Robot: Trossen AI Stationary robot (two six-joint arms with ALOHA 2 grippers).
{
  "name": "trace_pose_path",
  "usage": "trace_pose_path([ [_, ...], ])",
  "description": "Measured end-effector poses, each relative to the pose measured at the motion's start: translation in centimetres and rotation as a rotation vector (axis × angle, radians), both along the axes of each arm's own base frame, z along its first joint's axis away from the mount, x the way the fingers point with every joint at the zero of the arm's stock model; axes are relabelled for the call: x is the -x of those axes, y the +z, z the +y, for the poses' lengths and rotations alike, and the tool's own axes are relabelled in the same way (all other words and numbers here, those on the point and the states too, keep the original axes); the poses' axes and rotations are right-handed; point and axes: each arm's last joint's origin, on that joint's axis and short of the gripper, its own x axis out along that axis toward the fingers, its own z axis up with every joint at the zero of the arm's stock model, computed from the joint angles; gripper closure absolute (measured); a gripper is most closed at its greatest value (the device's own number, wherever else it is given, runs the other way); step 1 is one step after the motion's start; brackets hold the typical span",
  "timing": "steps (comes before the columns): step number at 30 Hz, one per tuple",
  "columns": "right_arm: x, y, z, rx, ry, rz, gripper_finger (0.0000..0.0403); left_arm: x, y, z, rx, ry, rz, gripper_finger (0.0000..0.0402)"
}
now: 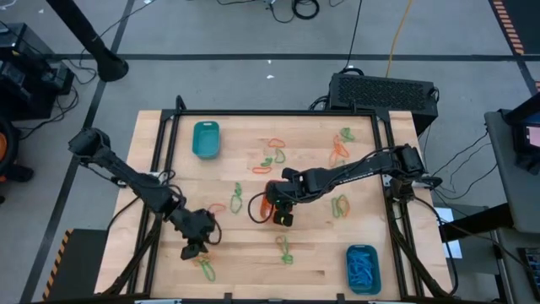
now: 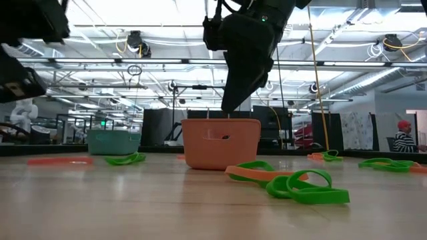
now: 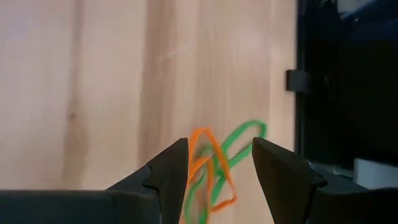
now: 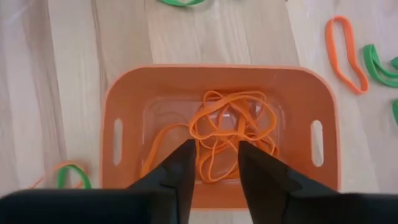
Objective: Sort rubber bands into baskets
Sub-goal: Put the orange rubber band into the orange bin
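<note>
Orange plastic fills my right wrist view: the right gripper (image 4: 214,165) hangs straight above the orange basket (image 4: 124,93), fingers pointing down and parted a little, with nothing between them. I see a tangle of orange bands (image 4: 233,127) lying loose on the basket floor. From above, my right arm reaches in from the right edge to the table's middle, where that basket (image 1: 268,205) sits half hidden under the wrist.

My left arm stretches from the left edge toward the front of the table. The left gripper (image 3: 219,168) is open, fingers apart and empty, poised over a crossed orange and green pair of bands (image 3: 214,171); the green loop's long axis runs slantwise toward the table edge. From above, that pair (image 1: 205,268) lies just in front of the left gripper (image 1: 192,250).

One teal basket (image 1: 205,139) stands at the back left; another (image 1: 363,268), front right, holds blue bands. Loose green and orange bands (image 1: 272,154) are scattered over the wooden table (image 1: 245,279), several close around the orange basket
</note>
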Motion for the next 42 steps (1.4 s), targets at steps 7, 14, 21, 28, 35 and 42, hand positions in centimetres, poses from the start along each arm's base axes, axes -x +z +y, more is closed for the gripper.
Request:
trace_pose_path([
  [7, 0.0, 0.0, 0.1, -0.023, -0.043, -0.003, 0.0252, -0.5, -2.3, -2.1, -0.031, -0.014, 0.023, 0.0217],
  [14, -0.3, 0.2, 1.2, -0.05, -0.049, -0.055, 0.0241, -1.5, -5.0, -3.4, -0.109, -0.004, 0.076, 0.0217],
  [21, 0.0, 0.3, 3.0, -0.079, -0.049, -0.062, 0.0241, -1.8, -5.1, -5.2, -0.137, -0.041, 0.086, 0.0223],
  [28, 0.5, 0.3, 4.8, -0.115, -0.067, -0.064, 0.0241, -1.0, -4.7, -6.4, -0.167, -0.074, 0.117, 0.0323],
  [35, 0.7, 0.3, 5.9, -0.138, -0.08, -0.069, 0.0241, -1.1, -4.5, -6.5, -0.277, -0.088, -0.013, 0.0393],
  [42, 0.1, 0.7, 6.4, -0.125, -0.064, -0.161, 0.0241, -2.5, -2.1, -7.6, -0.257, -0.132, -0.197, 0.0398],
])
